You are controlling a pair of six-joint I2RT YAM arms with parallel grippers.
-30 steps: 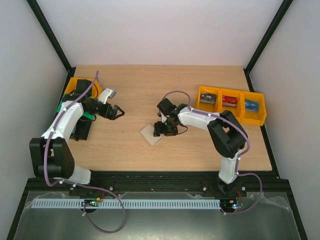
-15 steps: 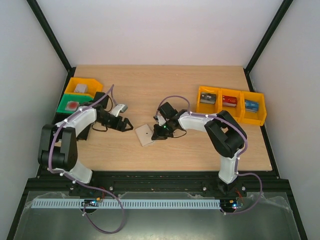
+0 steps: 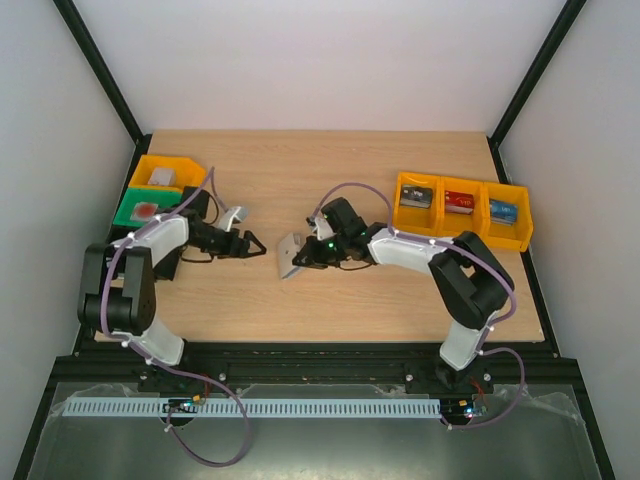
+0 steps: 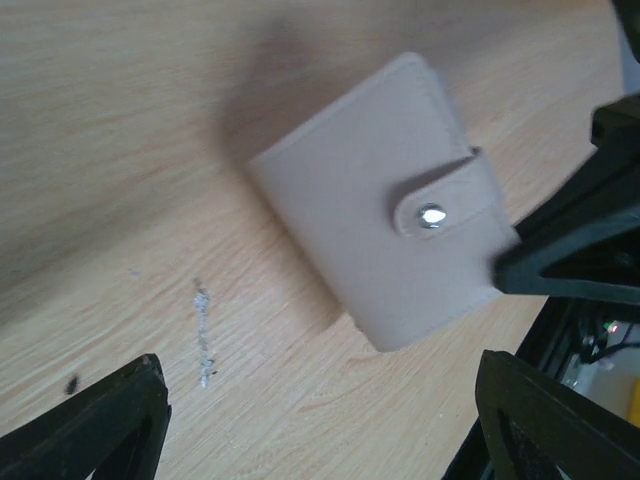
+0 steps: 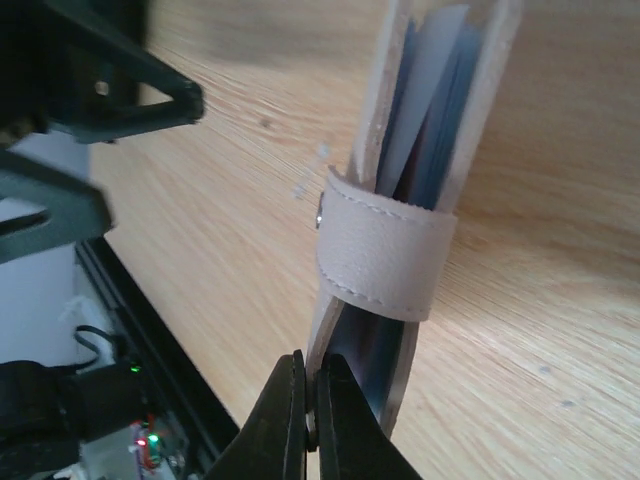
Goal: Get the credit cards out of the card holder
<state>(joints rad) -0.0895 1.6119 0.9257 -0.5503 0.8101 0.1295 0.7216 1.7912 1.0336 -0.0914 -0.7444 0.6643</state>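
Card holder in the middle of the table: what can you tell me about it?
The small pale beige leather-look card holder is folded shut, its strap tab fastened by a silver snap. Blue lining and pale inserts show between the covers. It is tilted up on edge over the wooden table, and the right gripper pinches the rim of one cover.

left gripper (image 3: 257,244) + right gripper (image 3: 303,260) flank card holder (image 3: 286,257) | far side seemingly free
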